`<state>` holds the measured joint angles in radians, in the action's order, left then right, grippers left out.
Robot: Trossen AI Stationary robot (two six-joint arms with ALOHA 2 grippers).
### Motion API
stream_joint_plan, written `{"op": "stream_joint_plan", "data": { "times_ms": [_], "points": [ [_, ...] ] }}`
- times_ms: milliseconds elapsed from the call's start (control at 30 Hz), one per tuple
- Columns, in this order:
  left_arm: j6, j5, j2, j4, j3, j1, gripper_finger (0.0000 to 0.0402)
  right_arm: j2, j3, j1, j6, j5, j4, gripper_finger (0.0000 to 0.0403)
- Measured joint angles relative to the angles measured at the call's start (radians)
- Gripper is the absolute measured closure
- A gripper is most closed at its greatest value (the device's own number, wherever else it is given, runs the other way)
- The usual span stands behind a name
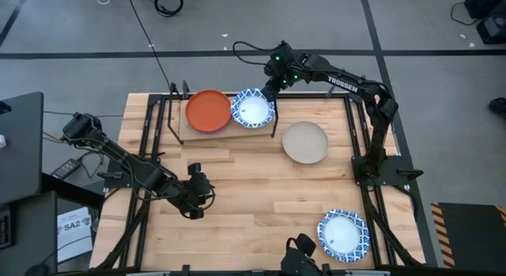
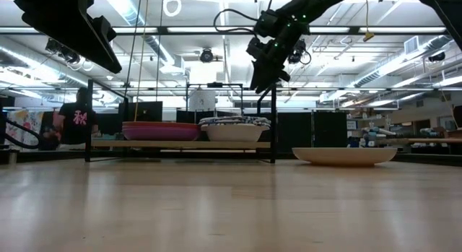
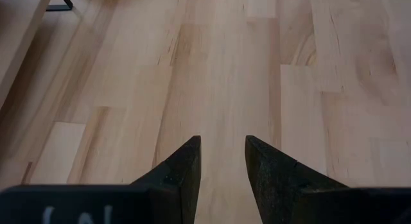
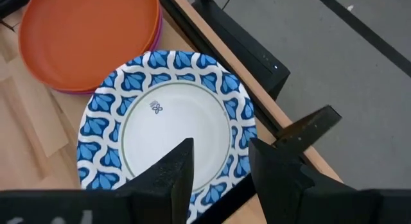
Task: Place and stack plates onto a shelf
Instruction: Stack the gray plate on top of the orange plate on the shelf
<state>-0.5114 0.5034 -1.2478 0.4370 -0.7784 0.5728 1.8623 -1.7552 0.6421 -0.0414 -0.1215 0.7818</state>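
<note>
Plates on shelf [image 1: 183,138], two stacks side by side at worktop's [image 1: 253,205] far edge. Orange plate [image 1: 209,110] on top of one stack, with a magenta rim showing beneath it in right wrist view; blue-patterned plate [image 1: 253,108] on top of the other, rims touching or nearly so. Blue-and-white rim, white centre, small mark near the middle. Stacks sitting level on the plank in low view, between black uprights.

Right claw [image 1: 269,89] hanging just above the blue-patterned plate's far-right rim, fingers [image 4: 172,176] slightly parted, gripping nothing. No contact with the plate visible.

Beige plate [image 1: 305,141] lying flat on worktop just right of shelf, apart from it. Second blue plate [image 1: 343,234] alone near the front right corner, well apart from the rest.

Left claw [image 1: 198,194] well above bare wood at front left, well away from every plate, fingers a little apart and empty.

Person in dark shirt [image 2: 73,120] standing in the room behind, far left in low view.
</note>
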Motion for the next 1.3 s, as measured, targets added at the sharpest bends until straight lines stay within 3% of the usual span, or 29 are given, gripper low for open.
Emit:
{"op": "stream_joint_plan", "data": {
  "times_ms": [600,900,1300],
  "points": [
    [0.000,0.000,0.000,0.000,0.000,0.000,0.0274,-0.060,-0.080,0.004,0.049,-0.003,0.270,0.0249],
    [0.000,0.000,0.000,-0.012,0.000,0.000,0.0274,-0.095,-0.080,0.004,0.174,-0.002,0.467,0.0249],
    [0.000,0.000,0.000,-0.021,0.000,0.000,0.0274,-0.099,0.064,0.007,0.240,-0.003,0.487,0.0249]
  ]
}}
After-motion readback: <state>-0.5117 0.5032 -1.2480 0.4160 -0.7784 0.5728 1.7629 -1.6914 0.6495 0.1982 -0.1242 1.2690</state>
